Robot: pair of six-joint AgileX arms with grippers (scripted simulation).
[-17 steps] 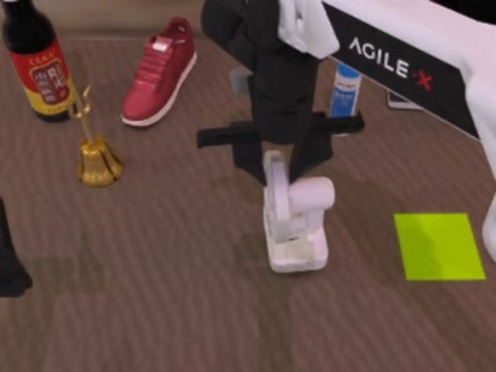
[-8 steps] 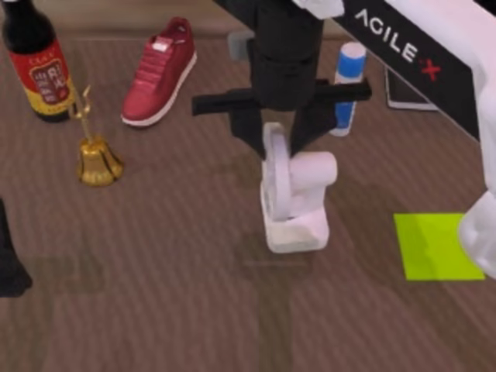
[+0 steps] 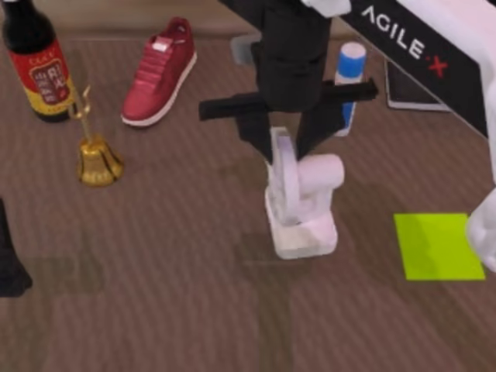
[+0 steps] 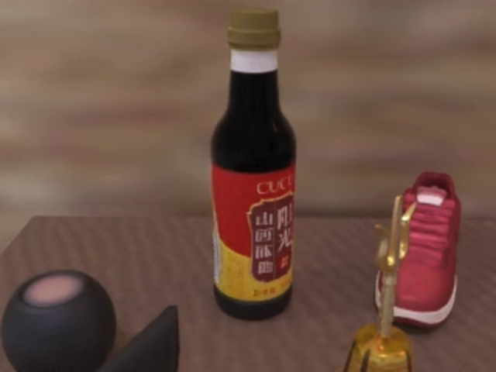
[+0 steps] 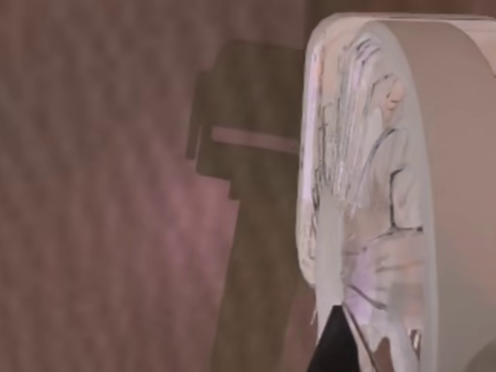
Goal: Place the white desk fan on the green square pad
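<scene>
On the brown table (image 3: 155, 256), the right gripper (image 3: 283, 147) clamps the white fan's (image 3: 298, 198) round grilled head, left of the green pad (image 3: 438, 246).

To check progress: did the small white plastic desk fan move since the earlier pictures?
Yes. The white plastic desk fan shifted slightly toward the flat lime-green square pad, held by the right claw.

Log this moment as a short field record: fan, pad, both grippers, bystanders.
fan: white desk fan upright at table centre, off the pad
pad: green square pad bare, toward the table's right
right gripper: right gripper clamped on the fan's round head from above
left gripper: parked at the left edge
bystanders: sauce bottle, red shoe, gold bell, glue stick
</scene>
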